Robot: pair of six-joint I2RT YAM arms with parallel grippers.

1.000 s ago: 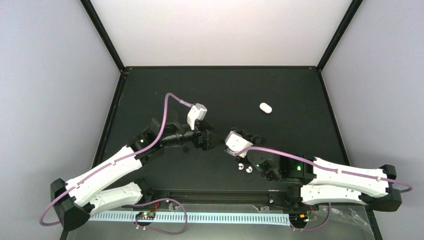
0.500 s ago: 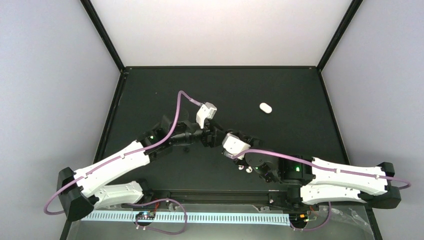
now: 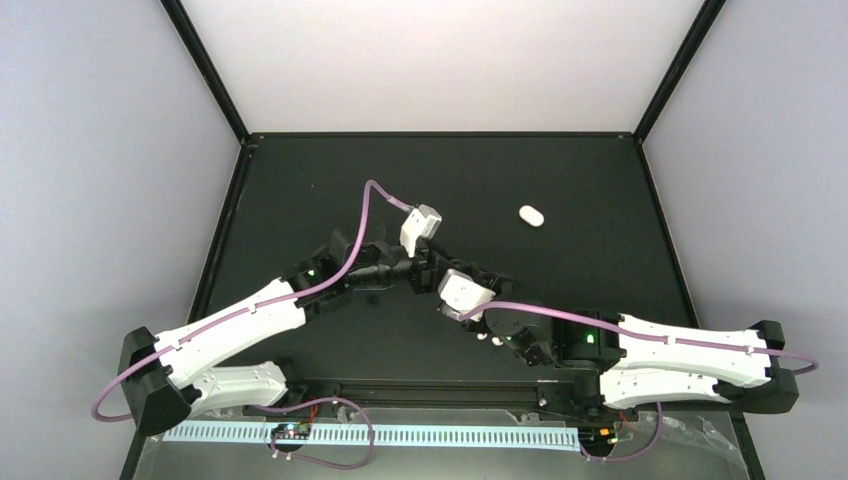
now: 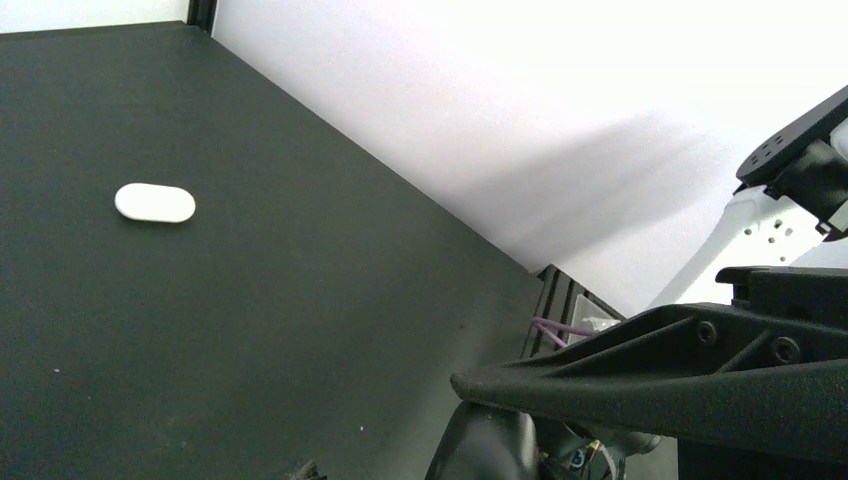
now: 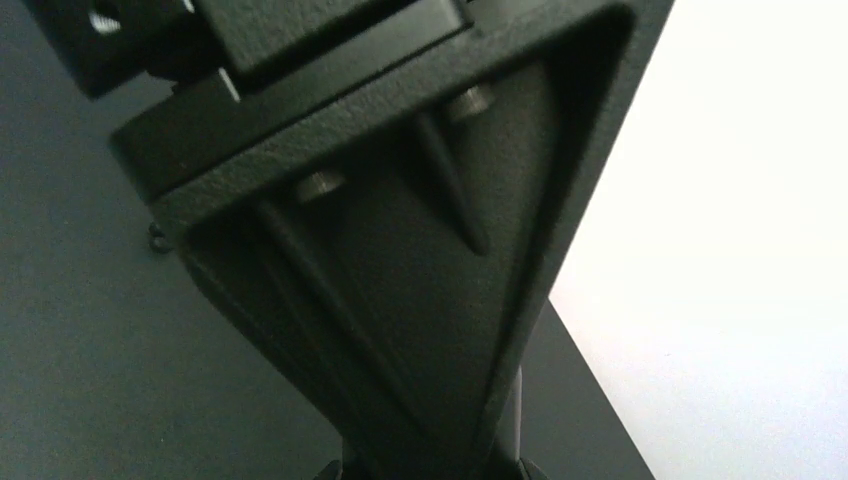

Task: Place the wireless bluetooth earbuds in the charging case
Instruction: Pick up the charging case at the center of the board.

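a: where are your grippers?

b: my left gripper [image 3: 429,276] and my right gripper [image 3: 447,281] meet tip to tip near the middle of the black table [image 3: 300,200], the left reaching in from the left and the right from the right.

a: how wide are the jaws, and is anything in them?

b: i cannot tell for either one. from above the tips overlap in one dark mass. the left wrist view shows only one black finger [image 4: 680,385] lying across the lower right. the right wrist view is almost filled by a black ribbed finger [image 5: 400,250] seen very close, and i cannot tell which of my two grippers it belongs to. no held thing is visible in any view.

a: and the earbuds?

b: two white earbuds [image 3: 483,339] lie side by side on the table just near of my right wrist, tucked against the right arm [image 3: 690,350], apart from both sets of tips. a small dark bit [image 5: 157,238] lies on the table beside that ribbed finger, too small to name.

a: further out?

b: a white oval case [image 3: 531,216] lies flat, far and to the right of the grippers, well apart from them. the left wrist view shows it too [image 4: 155,203], alone on the dark surface.
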